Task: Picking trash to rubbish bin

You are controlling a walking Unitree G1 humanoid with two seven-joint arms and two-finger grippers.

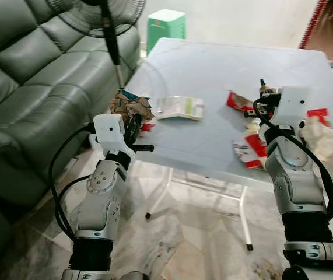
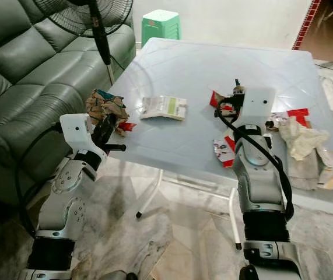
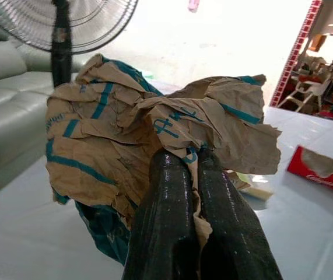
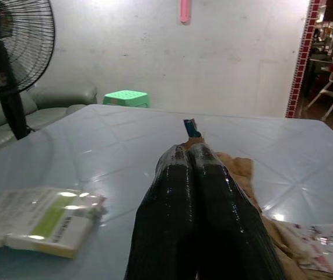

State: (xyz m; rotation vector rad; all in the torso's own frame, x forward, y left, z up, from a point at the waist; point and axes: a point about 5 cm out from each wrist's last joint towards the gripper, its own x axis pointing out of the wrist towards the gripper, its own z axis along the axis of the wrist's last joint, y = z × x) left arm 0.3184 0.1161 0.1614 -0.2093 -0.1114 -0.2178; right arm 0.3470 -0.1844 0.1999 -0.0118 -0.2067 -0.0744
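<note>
Crumpled paper bag (image 3: 154,134) — clamped in left gripper (image 3: 192,157), table's (image 1: 224,76) corner

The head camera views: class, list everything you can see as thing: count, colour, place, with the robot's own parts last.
Table: one, pale blue, centre.
Paper bag: one, brown with teal print, crumpled, table's left corner, in the left gripper.
Packet: one, white and green, flat on the table near its front.
Wrappers: several, red and white, front of the table by the right arm.
Tissue: one crumpled wad, off-white, table's right side.
Sofa: one, grey-green, left.
Fan: one, black, between sofa and table.
Stool: one, green, behind the table.
Left gripper: shut on the paper bag.
Right gripper: shut, over the table, holding a brown scrap.
</note>
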